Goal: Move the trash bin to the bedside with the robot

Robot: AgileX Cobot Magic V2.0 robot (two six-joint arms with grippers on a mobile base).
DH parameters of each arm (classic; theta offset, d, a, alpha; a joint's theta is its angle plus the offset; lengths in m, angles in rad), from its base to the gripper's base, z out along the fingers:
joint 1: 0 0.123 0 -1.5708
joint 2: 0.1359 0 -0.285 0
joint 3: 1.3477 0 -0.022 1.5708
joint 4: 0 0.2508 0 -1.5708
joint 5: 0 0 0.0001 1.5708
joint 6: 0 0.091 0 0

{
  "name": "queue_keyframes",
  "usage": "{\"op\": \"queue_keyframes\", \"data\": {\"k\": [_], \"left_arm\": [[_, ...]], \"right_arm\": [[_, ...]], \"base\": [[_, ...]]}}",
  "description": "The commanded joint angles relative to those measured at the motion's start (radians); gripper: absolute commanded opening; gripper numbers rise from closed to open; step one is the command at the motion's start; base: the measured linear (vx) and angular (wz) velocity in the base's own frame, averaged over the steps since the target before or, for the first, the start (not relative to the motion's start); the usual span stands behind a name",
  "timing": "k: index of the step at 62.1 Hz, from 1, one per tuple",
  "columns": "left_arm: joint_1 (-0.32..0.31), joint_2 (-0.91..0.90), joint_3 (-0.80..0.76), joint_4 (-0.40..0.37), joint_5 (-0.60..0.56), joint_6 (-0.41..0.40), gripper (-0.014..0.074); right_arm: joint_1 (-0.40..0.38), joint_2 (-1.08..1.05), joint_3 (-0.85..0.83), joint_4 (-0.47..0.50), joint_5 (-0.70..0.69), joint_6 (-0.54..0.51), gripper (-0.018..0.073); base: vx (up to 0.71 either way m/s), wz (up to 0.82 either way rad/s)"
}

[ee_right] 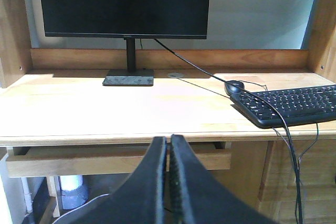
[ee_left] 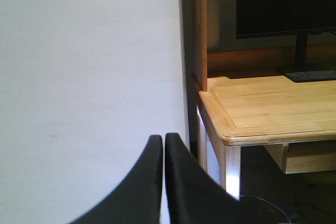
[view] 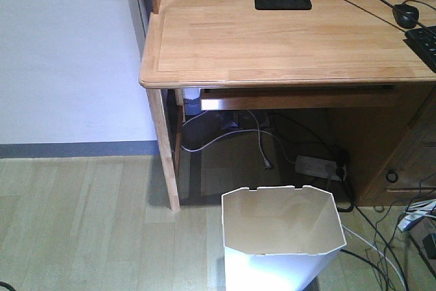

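Observation:
The white trash bin [view: 283, 236] with a cut-corner rim and cream interior stands on the floor in front of the light wooden desk [view: 286, 39], low in the front view. The bed is out of view. My left gripper [ee_left: 164, 140] is shut and empty, pointing at a white wall beside the desk's left corner [ee_left: 231, 135]. My right gripper [ee_right: 169, 142] is shut and empty, pointing at the desk's front edge [ee_right: 105, 139]. Neither gripper shows in the front view, and the bin shows in neither wrist view.
A monitor [ee_right: 126, 3] on a black stand, a mouse [ee_right: 234, 87] and a keyboard [ee_right: 294, 103] sit on the desk. A power strip [view: 317, 166] and several cables lie under it. A wooden drawer unit [view: 402, 168] is on the right. Bare wood floor [view: 82, 223] extends to the left.

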State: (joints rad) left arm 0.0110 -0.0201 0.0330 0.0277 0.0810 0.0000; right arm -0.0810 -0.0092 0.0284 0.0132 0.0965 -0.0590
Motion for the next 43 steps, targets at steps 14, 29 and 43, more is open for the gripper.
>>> {"op": "queue_keyframes", "data": {"k": [14,29,43], "left_arm": [[-0.006,-0.007,0.012,-0.009,-0.075,-0.014,-0.0006],[-0.006,-0.007,0.012,-0.009,-0.075,-0.014,-0.0006],[-0.006,-0.007,0.012,-0.009,-0.075,-0.014,-0.0006]], "right_arm": [[-0.001,-0.011,0.001,-0.002,-0.073,-0.009,-0.0008],[-0.001,-0.011,0.001,-0.002,-0.073,-0.009,-0.0008],[-0.001,-0.011,0.001,-0.002,-0.073,-0.009,-0.0008]], "base": [[0.0,0.0],[0.0,0.0],[0.0,0.0]]}}
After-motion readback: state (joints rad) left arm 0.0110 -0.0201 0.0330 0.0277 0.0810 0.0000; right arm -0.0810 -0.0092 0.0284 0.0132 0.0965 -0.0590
